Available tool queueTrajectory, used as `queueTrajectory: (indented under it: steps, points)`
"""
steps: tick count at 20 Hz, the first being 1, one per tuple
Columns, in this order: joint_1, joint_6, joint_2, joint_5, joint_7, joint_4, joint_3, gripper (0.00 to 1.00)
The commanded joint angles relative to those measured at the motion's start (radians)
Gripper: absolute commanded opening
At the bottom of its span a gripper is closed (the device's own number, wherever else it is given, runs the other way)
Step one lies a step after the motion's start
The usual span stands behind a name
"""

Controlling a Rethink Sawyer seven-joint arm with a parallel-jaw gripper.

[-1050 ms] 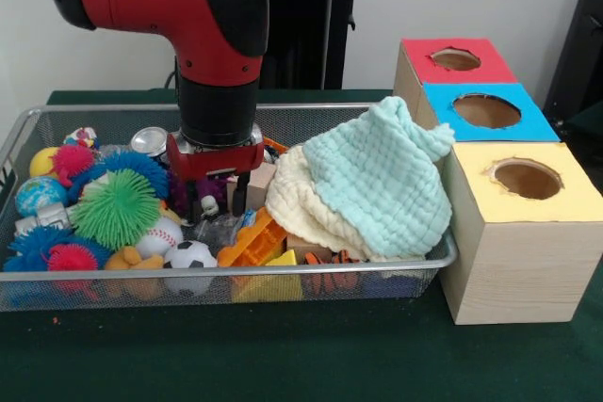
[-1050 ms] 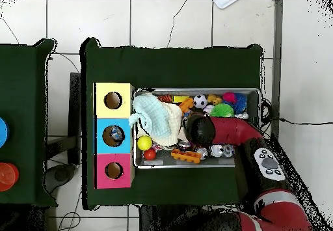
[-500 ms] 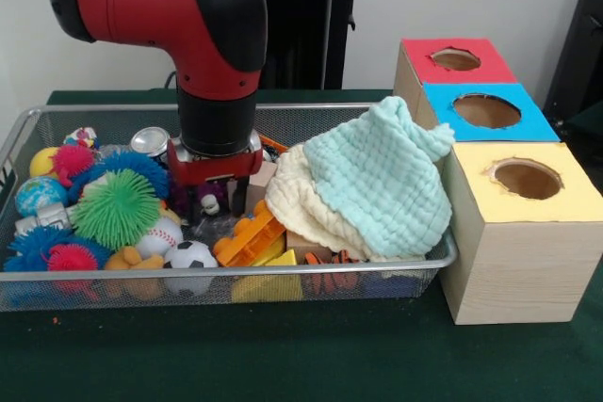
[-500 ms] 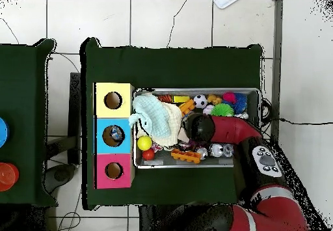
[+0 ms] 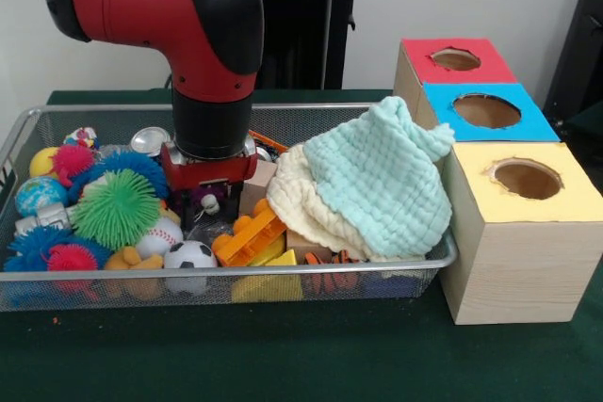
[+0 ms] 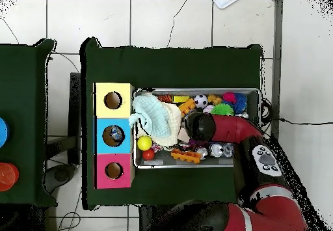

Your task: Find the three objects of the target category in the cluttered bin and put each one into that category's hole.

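The wire bin (image 5: 443, 256) holds a jumble of toys. My gripper (image 5: 211, 200) is down inside it, left of centre, above a small white toy (image 5: 211, 202) and beside a wooden block (image 5: 256, 185). An orange toy brick (image 5: 247, 235) lies just in front. A mint cloth (image 5: 377, 176) over a cream cloth (image 5: 292, 204) covers the bin's right half. Three boxes stand to the right, each with one hole: red (image 5: 456, 59), blue (image 5: 486, 110), yellow (image 5: 527, 179). From overhead the arm (image 6: 218, 129) hides the gripper.
Left of the gripper lie a green spiky ball (image 5: 117, 208), blue spiky balls (image 5: 38, 244), a baseball (image 5: 160, 235), a soccer ball (image 5: 190, 255), a globe ball (image 5: 38, 195) and a can (image 5: 149, 140). Overhead, a yellow ball (image 6: 144, 142) and a red ball (image 6: 150, 154) sit near the boxes.
The arm has shifted slightly to the left in the front view, and the gripper stays low among the toys. The orange brick has nudged a little.
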Motion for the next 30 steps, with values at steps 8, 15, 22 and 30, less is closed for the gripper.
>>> queueTrajectory:
  steps: [8, 15, 22, 30]
  points:
    - [0.008, -0.109, 0.115, 0.002, 0.168, -0.030, 0.005, 0.00]
    - [-0.012, -0.081, 0.090, 0.009, 0.138, -0.026, 0.026, 0.00]
    - [-0.051, 0.034, -0.083, 0.035, 0.081, 0.090, 0.052, 0.00]
    - [-0.078, 0.198, -0.221, 0.117, 0.041, 0.138, 0.102, 0.00]
